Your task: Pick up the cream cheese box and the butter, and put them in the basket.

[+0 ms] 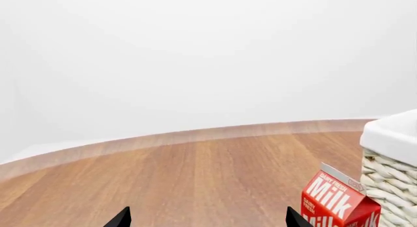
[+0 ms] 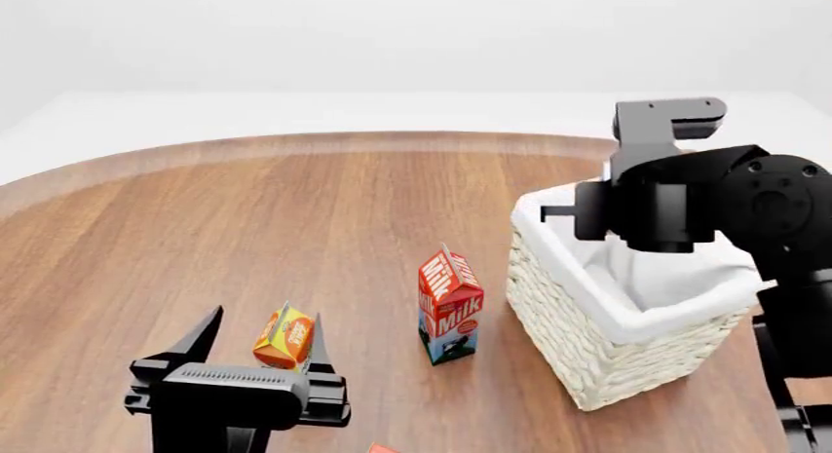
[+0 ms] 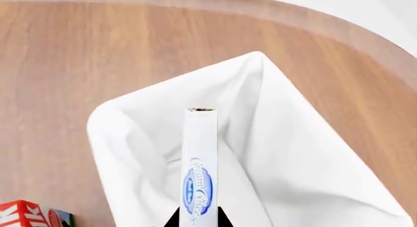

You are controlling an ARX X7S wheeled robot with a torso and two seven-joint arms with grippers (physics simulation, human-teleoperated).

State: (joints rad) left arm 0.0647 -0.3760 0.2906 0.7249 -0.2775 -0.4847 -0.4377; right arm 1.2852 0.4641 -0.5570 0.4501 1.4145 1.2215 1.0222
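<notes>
In the left wrist view, the left gripper is showing only two dark fingertips, standing wide apart with bare wood between them, so it is open and holding nothing. The milk carton is standing just beside the woven wall of the basket. No butter is appearing here.

In the head view, the basket is sitting toward the right edge of the table, and the right arm is hanging above its far rim; the right gripper itself is visible over the basket. The left gripper is hovering open near the front edge of the table, with the juice carton showing between its fingers, though I cannot tell if they are touching it. A small red sliver is peeking at the front edge; I cannot say what it is.

In the right wrist view, the right gripper is closing its jaws narrowly on the cream cheese box, which is hanging over the white liner of the basket.

My judgement: the box is not yet released, so the first half is nearly finished, and the butter is remaining to be found and carried.
</notes>
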